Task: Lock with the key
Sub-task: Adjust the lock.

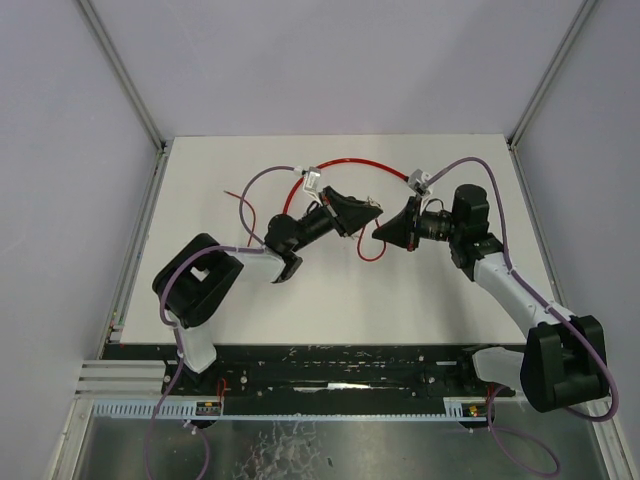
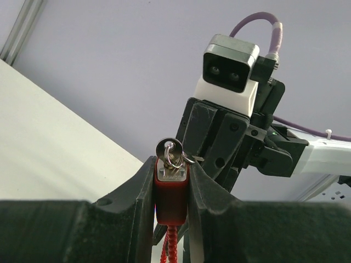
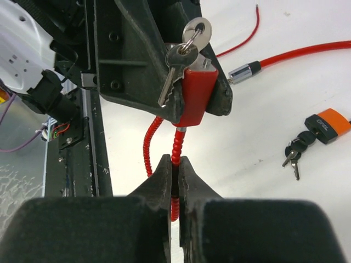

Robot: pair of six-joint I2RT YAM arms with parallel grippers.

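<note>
The red lock (image 2: 171, 200) is clamped in the left pincer (image 2: 171, 167), a key (image 2: 169, 149) seemingly in its slot. Just below, the cable (image 3: 176, 145) is pinched by the right pincer (image 3: 175, 164).

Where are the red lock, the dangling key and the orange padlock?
red lock (image 3: 197, 98): right wrist view, its body.
dangling key (image 3: 169, 82): right wrist view, its blade.
orange padlock (image 3: 335, 121): right wrist view, its casing.

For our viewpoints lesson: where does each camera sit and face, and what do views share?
Top external: above, behind the robot, facing down at table; left gripper meets right gripper.
Left wrist: along its fingers clamping red lock; right arm beyond.
Right wrist: along its fingers, shut on red cable; left gripper above.
Shared: wrist views show red lock and keys.
</note>
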